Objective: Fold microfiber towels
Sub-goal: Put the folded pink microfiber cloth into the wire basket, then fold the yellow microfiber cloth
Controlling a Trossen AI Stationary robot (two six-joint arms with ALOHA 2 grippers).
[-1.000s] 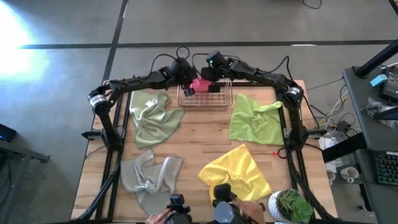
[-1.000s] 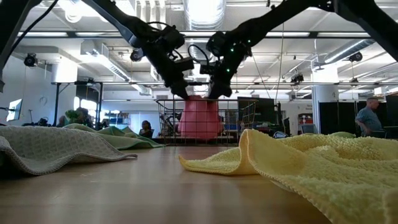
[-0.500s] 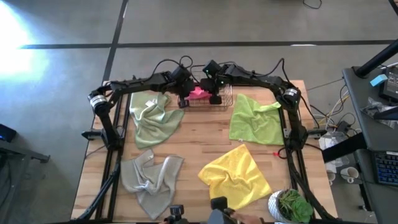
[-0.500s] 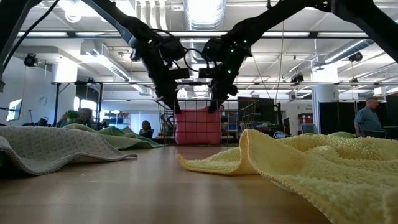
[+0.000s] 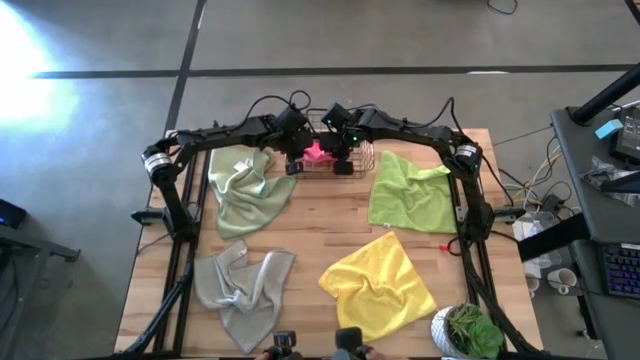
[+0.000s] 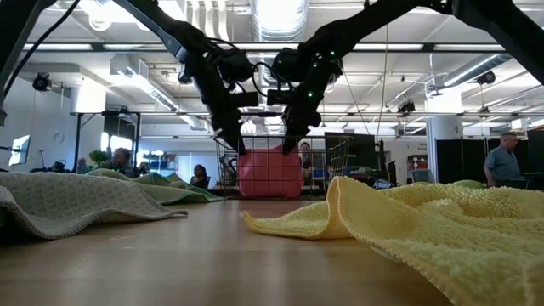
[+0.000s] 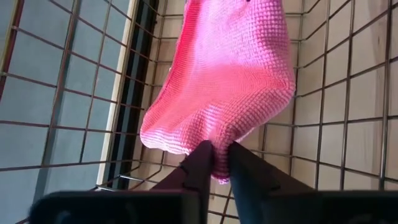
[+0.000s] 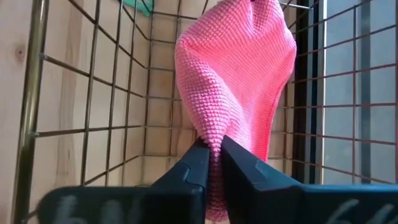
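**Both grippers pinch the pink towel inside the wire basket**

At the top centre of the high view, the two arms meet over the copper wire basket (image 5: 350,158) at the far edge of the wooden table (image 5: 320,225). The left gripper (image 5: 294,160) and the right gripper (image 5: 343,162) each hold one side of the pink towel (image 5: 318,152), which hangs between them down into the basket. In the left wrist view the two dark fingers (image 7: 202,163) are pressed nearly together, with a fold of the pink cloth caught between their tips; the right wrist view shows the same, its fingers (image 8: 198,163) nipping a narrow edge of the towel. In the low view the pink towel (image 6: 270,172) shows as a squarish block behind the basket's mesh (image 6: 336,161), in the middle of the frame, with both grippers just above it.

The other towels lie loose on the table. The pale sage green towel (image 5: 247,187) is crumpled at the left of centre, the lime green towel (image 5: 410,192) lies at the right of centre, the grey-beige towel (image 5: 240,288) is at the lower left, and the yellow towel (image 5: 378,283) lies at the lower right. A potted plant (image 5: 468,330) stands at the table's lower right corner, near the yellow towel.
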